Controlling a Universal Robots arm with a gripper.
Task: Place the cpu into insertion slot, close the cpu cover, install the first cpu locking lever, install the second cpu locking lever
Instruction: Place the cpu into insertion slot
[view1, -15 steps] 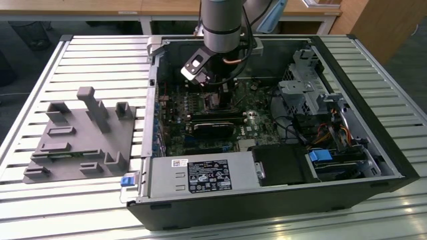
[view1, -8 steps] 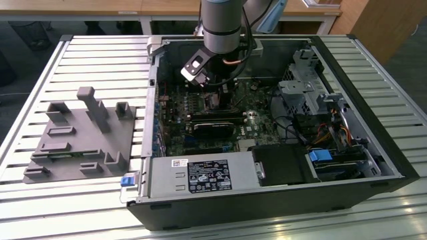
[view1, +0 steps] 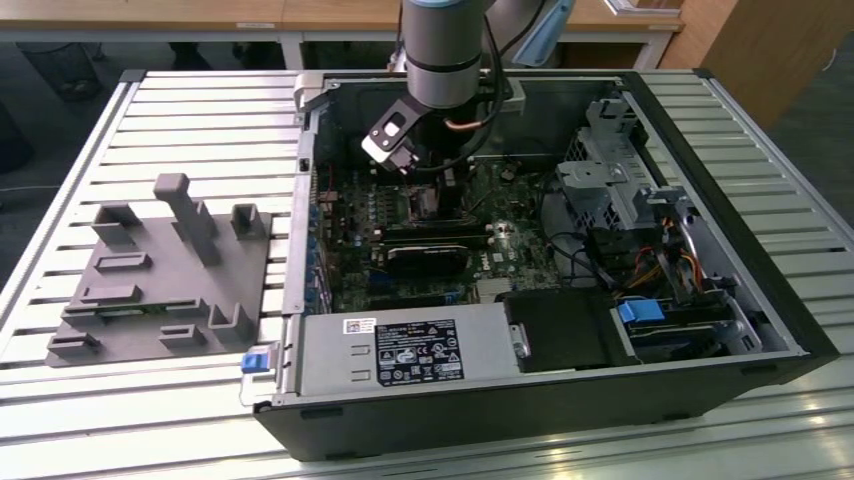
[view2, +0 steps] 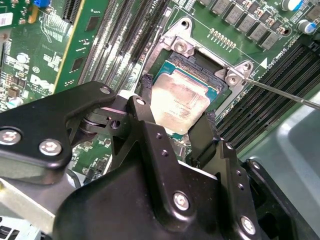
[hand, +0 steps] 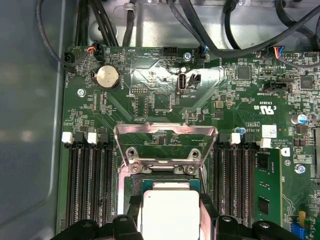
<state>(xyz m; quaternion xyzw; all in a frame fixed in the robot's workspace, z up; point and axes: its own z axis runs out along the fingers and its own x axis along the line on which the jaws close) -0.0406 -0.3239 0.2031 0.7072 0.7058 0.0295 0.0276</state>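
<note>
Cpu (view2: 179, 106) first: we see a small flat square with a dull silver-grey metal lid, faint print on its top and a thin green edge of substrate peeping out along one side. It sits directly over the insertion slot (view2: 196, 64), squared up with the slot's dark frame. Whether it is fully seated or hangs just above, we cannot tell.

We judge it light, rigid and smooth-topped, yet fragile where it counts. The contacts underneath and the slot's fine pins would not forgive a skewed or dragged landing. So the sensible hold is by two opposite side edges, never across the face or beneath.

That is how the gripper (hand: 170, 202) has it. Its black fingers (view2: 142, 112) are drawn in narrow and press on opposite edges of the chip, which lies between them.

Just past the slot, the cpu cover (hand: 165, 134) stands flipped up on its hinge, a thin silvery frame with a cut-out centre, so the slot is open. A thin locking lever (view2: 285, 95) runs out from the slot's hinge corner, unlatched as far as we can judge. Long black memory slots (hand: 90, 185) flank the slot on both sides, and a coin cell (hand: 106, 76) lies farther off, beyond the cover.

In the exterior view the arm (view1: 447, 40) reaches down into the open computer case (view1: 534, 410) above the slot.
</note>
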